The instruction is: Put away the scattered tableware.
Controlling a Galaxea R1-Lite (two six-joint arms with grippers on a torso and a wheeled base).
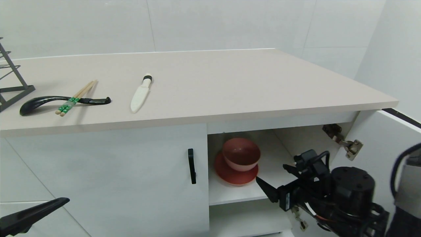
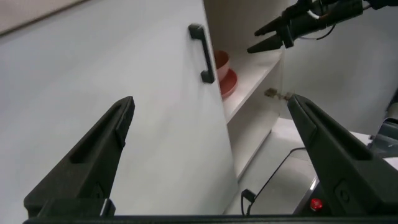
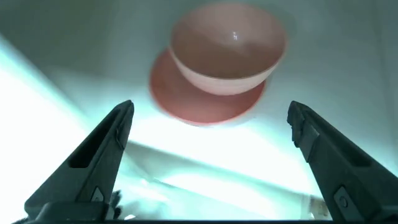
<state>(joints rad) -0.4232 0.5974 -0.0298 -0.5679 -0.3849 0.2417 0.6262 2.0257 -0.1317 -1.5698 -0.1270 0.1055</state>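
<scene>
On the beige counter [image 1: 230, 82] lie a black spoon [image 1: 49, 100], a pair of wooden chopsticks [image 1: 76, 97] resting across it, and a white knife [image 1: 141, 93]. Inside the open cabinet a pink bowl [image 1: 241, 154] [image 3: 227, 46] sits on a red plate [image 1: 235, 174] [image 3: 205, 102] on the shelf. My right gripper [image 1: 276, 181] [image 3: 210, 111] is open, just in front of the shelf and short of the plate, with nothing held. My left gripper [image 2: 211, 102] is open and empty, low down in front of the closed cabinet door [image 1: 108, 177].
A dark wire rack [image 1: 11, 82] stands at the counter's far left. The closed door carries a black handle [image 1: 191, 166] [image 2: 202, 53]. The right cabinet door [image 1: 381, 141] is swung open beside my right arm, its hinge [image 1: 348, 144] showing. A lower shelf [image 1: 246, 219] lies beneath.
</scene>
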